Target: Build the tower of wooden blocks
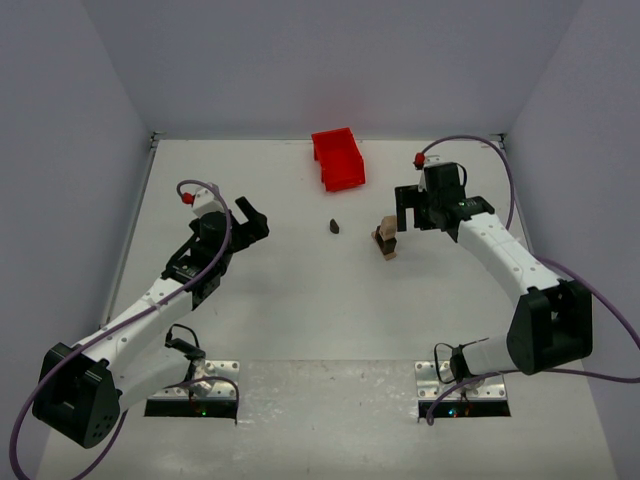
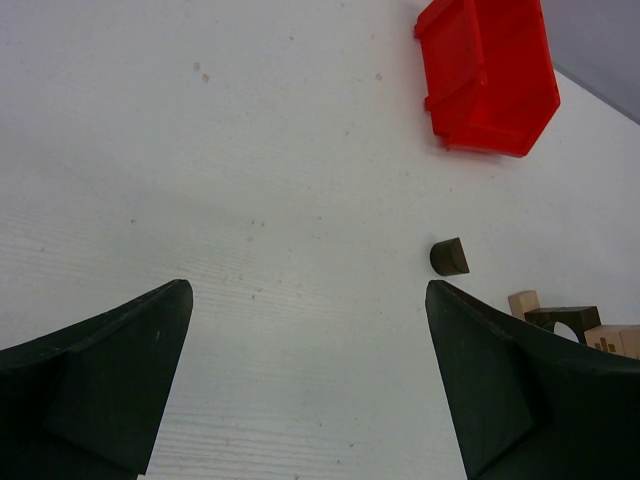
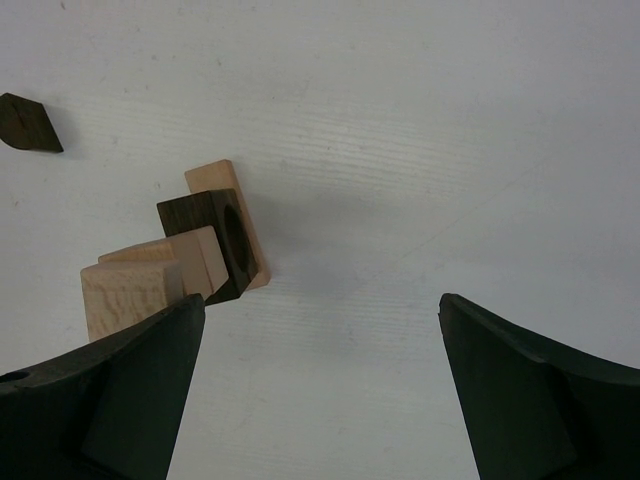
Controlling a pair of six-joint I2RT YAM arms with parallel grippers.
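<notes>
The wood block tower stands right of the table's middle, a small stack of pale tan blocks with one dark brown block in it. In the right wrist view the wood block tower lies just beyond my left fingertip. My right gripper hovers close beside it, open and empty, as the right wrist view also shows of the gripper. A loose dark brown block lies alone to the tower's left. My left gripper is open and empty over bare table, well left of that block.
A red plastic bin stands at the back centre, behind the blocks. Grey walls close the table on three sides. Both arm bases sit at the near edge.
</notes>
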